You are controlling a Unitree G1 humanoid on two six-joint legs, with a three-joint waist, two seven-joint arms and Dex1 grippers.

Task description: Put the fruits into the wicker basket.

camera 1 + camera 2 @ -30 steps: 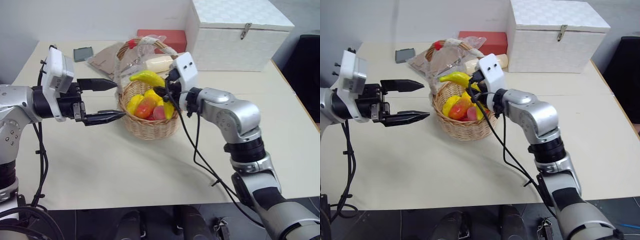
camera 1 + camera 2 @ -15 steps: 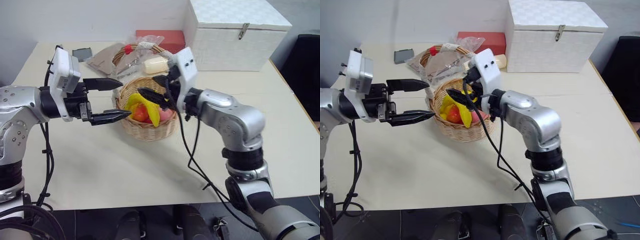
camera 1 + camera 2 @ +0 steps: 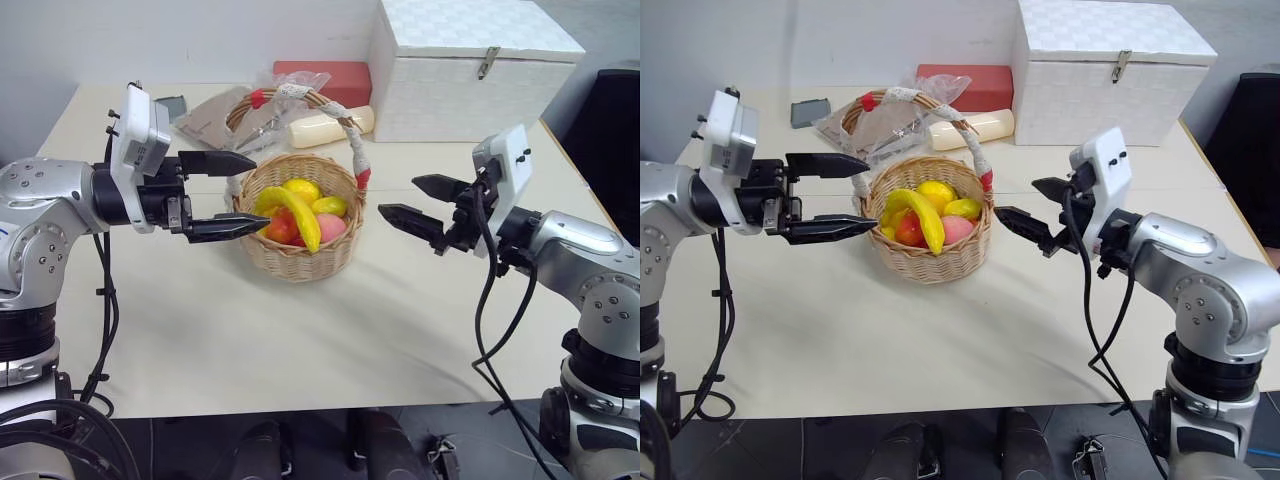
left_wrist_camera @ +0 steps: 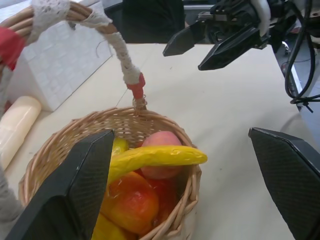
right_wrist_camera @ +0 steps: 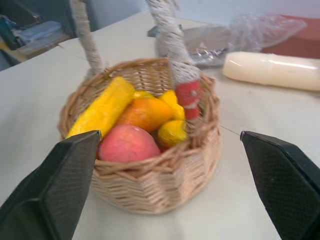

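Wicker basket (image 3: 300,255), table centre: holds banana (image 3: 300,215) lying across the top, pink peach (image 3: 331,228) at its right, red-orange mango (image 3: 283,228) at its left, further yellow fruit behind. White lidded box (image 3: 470,65), far right: closed. Left gripper (image 3: 228,194): fingers spread, empty, just left of basket. Right gripper (image 3: 425,203): fingers apart, empty, right of basket.

You can see only part of the lower fruit in the wicker basket (image 3: 300,255): the banana (image 3: 297,214) lies across the pile and the wall covers the rest. The clear plastic bag (image 3: 902,115) behind the handle only partly hides its contents. The small grey item (image 3: 172,104) at the counter's far edge is too small to identify.
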